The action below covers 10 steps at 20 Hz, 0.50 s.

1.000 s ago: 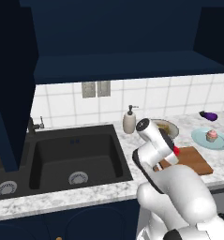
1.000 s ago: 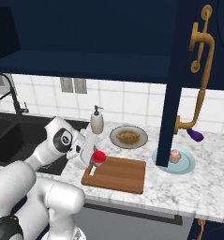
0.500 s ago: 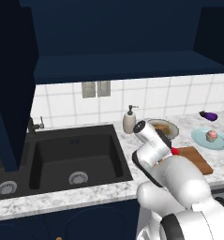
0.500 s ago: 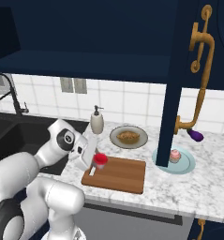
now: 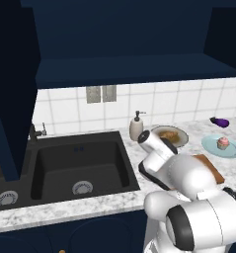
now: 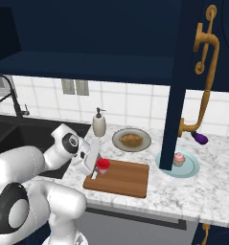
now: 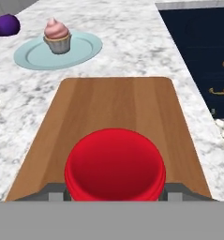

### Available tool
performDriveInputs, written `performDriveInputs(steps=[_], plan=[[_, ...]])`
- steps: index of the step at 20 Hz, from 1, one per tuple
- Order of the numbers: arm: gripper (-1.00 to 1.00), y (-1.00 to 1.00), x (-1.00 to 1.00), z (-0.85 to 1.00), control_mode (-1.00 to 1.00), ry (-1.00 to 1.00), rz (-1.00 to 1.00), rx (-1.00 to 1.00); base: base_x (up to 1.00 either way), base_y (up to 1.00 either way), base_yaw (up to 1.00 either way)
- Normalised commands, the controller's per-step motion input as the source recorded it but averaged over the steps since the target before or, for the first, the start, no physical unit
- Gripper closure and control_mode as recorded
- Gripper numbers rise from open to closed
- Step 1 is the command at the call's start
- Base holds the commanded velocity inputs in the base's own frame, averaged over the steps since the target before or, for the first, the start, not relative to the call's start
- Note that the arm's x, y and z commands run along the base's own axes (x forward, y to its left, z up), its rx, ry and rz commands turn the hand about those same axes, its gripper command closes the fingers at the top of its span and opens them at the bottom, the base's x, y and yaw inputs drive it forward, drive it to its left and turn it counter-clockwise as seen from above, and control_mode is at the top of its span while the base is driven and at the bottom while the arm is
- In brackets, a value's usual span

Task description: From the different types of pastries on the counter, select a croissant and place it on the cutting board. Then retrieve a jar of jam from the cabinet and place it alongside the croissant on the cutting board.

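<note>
My gripper (image 6: 97, 168) is shut on the jar of jam (image 6: 103, 165), a squat jar with a red lid (image 7: 115, 166). It holds the jar at the left end of the wooden cutting board (image 6: 128, 178); I cannot tell whether the jar touches the wood. In the hand view the fingertips (image 7: 55, 192) flank the lid, and the bare board (image 7: 118, 103) stretches ahead. The croissant (image 6: 131, 139) lies on a grey plate (image 6: 117, 142) behind the board. The pink-frosted cupcake (image 6: 178, 158) stands on a teal plate (image 6: 192, 168) to the right. The navy cabinet door (image 6: 180, 95) hangs open.
A soap dispenser (image 6: 99, 125) stands behind the gripper, beside the black sink (image 5: 75, 163) and its faucet (image 6: 5, 91). A purple eggplant (image 6: 199, 138) lies at the back right. The door's brass handle (image 6: 207, 72) juts out above the cupcake plate.
The hand has sunk a little with the jar, down toward the left end of the cutting board. Nothing else has moved.
</note>
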Motion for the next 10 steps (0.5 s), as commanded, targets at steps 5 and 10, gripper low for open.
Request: performDriveInputs(steps=[5, 10], plan=[[1.0, 0.0, 0.0, -0.33, -1.0, 0.0, 0.06, 0.0, 0.0, 0.0, 0.0], [1.0, -0.09, 0.0, -0.33, -1.0, 0.0, 0.07, 0.0, 0.0, 0.0, 0.0]])
